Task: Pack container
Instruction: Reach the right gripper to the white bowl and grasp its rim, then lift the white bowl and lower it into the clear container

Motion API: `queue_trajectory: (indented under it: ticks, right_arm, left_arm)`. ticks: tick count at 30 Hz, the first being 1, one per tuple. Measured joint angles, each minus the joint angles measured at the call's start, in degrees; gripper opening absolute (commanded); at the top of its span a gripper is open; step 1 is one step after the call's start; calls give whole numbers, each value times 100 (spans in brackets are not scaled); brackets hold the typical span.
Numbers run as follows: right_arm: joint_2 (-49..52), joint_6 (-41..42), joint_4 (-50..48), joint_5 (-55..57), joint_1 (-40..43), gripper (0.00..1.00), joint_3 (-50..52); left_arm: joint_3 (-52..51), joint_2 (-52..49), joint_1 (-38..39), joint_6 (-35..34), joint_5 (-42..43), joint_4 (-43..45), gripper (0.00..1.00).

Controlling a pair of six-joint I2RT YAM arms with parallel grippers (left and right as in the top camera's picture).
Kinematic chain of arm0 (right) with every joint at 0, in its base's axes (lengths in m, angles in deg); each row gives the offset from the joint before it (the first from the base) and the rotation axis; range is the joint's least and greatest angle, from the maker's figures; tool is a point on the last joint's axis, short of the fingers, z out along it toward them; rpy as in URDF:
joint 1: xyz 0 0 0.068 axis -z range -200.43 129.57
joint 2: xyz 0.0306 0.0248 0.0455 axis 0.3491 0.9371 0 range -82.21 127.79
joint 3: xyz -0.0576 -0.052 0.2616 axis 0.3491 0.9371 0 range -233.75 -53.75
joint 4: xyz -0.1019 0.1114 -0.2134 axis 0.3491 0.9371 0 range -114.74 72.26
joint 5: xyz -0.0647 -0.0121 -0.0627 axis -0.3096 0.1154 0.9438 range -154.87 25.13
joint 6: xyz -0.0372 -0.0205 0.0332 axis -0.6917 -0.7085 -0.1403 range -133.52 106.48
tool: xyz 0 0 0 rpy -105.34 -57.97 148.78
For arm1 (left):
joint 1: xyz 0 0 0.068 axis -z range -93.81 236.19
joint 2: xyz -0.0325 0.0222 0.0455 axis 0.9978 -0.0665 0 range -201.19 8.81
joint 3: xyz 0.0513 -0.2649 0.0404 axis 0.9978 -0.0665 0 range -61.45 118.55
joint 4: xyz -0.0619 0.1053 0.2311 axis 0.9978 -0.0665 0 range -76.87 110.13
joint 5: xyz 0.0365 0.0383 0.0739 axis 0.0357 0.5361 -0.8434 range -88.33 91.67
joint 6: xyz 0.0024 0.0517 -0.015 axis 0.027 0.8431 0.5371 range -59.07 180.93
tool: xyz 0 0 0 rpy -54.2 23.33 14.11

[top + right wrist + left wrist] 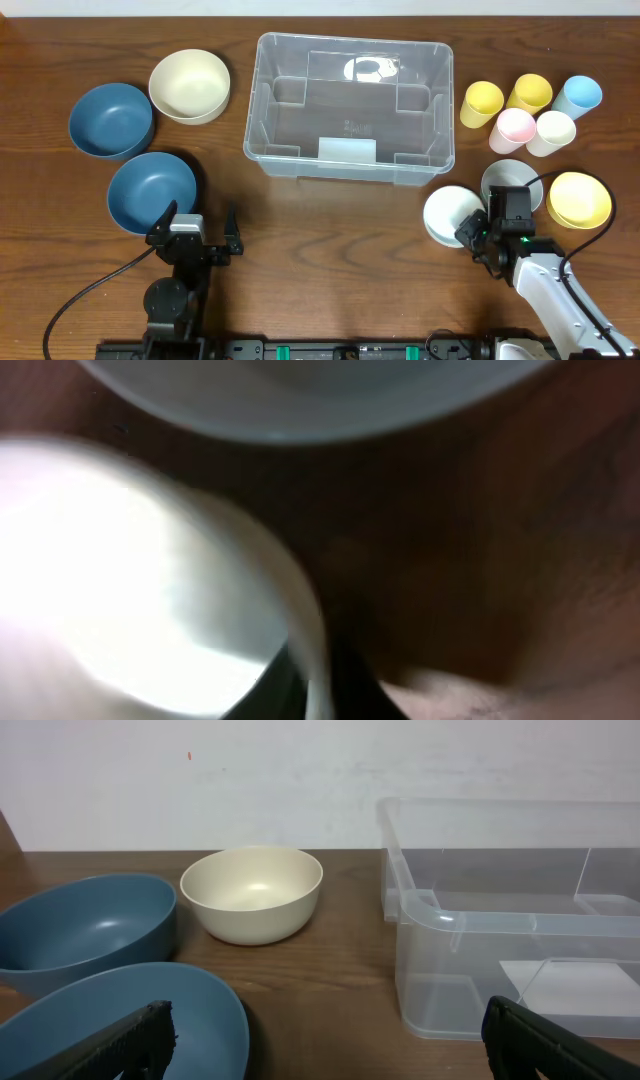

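The container (256, 110) is set upright on the desk (330, 260), at the far middle of it, with its long side turned toward the arms. A pale rectangular patch (347, 150) is seen low at its near wall (whether it is a label or a sheet cannot be told).

To the left of the container three bowls are laid out: a cream bowl (190, 85) nearest it, a dark blue bowl (110, 120) beside that, and a second blue bowl (150, 190) closer to the arms. The left gripper (197, 228) is held released, jaws spread wide, just beside the nearer blue bowl and grasping nothing.

To the right, five cups are grouped near the container's far corner: two yellow cups (482, 103), a light blue cup (577, 96), a pink cup (513, 130) and a white cup (551, 133). Nearer the arms, a white bowl (450, 215), a grey bowl (505, 178) and a yellow bowl (580, 200) are placed side by side.

The right gripper (478, 238) is clenched on the rim of the white bowl at its right edge; in the right wrist view the pale rim is seen pinched between the dark fingers (270, 685), with the grey bowl just beyond.
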Motion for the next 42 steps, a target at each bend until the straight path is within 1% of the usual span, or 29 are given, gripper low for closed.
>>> queue_trajectory:
  ticks: [5, 9, 18, 23, 27, 31, 33, 36, 42]
  right_arm:
    - [-63, 15, 216, -212, -9, 1, -2]
    - [-302, 9, 551, -411, -116, 1, 4]
    - [-1871, -240, 1443, -802, -994, 1, -68]
    - [-2675, -525, 1967, -911, -1768, 1, -614]
    - [-2844, -776, 2363, -831, -2262, 2, -1362]
    - [-2529, -1062, 2883, -514, -2533, 2, -2413]
    - [-2155, -1246, 3080, -321, -2551, 1, -3027]
    - [-1436, -1526, 3213, -59, -2551, 2, -3963]
    - [323, -2017, 3390, 435, -2566, 2, -5674]
  left_arm:
    - [0, 0, 0, 2, 0, 0, 98]
    - [0, 0, 0, 2, 0, 0, 98]
    - [0, 0, 0, 2, 0, 0, 98]
    - [0, 0, 0, 0, 0, 0, 98]
    - [0, 0, 0, 0, 0, 2, 98]
    - [0, 0, 0, 2, -2, 0, 98]
    - [0, 0, 0, 0, -2, 2, 98]
    - [0, 0, 0, 2, 0, 0, 98]
    - [0, 0, 0, 0, 0, 0, 98]
